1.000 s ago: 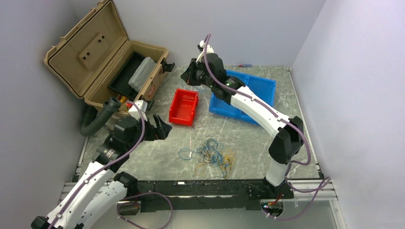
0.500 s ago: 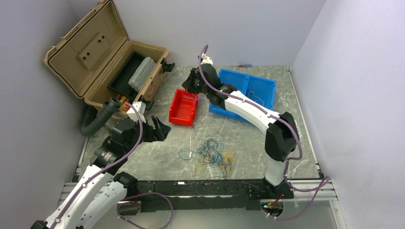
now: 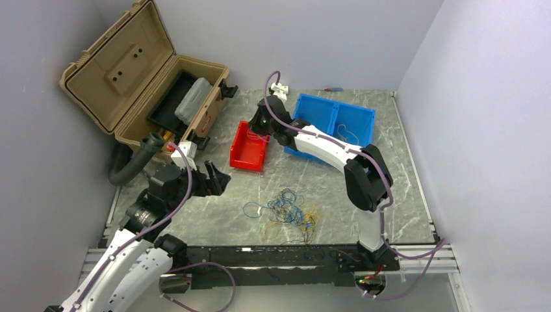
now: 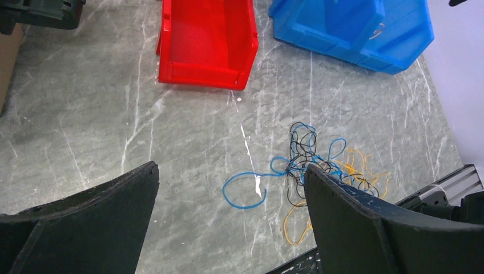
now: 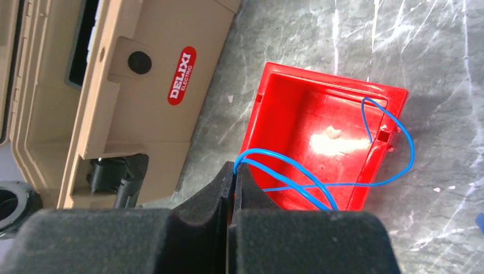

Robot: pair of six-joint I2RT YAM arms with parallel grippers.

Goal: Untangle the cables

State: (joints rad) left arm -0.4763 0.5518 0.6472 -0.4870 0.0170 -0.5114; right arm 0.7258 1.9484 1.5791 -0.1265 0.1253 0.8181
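A tangle of thin blue, black and yellow-orange cables (image 3: 289,211) lies on the grey table near its front edge; the left wrist view shows the cables (image 4: 308,165) with one blue loop (image 4: 245,191) spread to the left. My left gripper (image 3: 217,177) hangs open to the left of the tangle, above the table, empty; its own camera shows the left gripper (image 4: 231,177) spread wide. My right gripper (image 5: 234,171) is shut on a loose blue cable (image 5: 394,165) that hangs over the red bin (image 5: 325,142). From above, the right gripper (image 3: 258,125) is over the red bin (image 3: 250,146).
A blue divided tray (image 3: 338,127) sits behind the right arm, with a thin pale wire inside. An open tan case (image 3: 140,78) stands at the back left, its front (image 5: 142,97) close to the red bin. A grey hose (image 3: 133,162) lies by the left arm.
The right arm has come down over the red bin, carrying the blue cable. The left arm has barely shifted.
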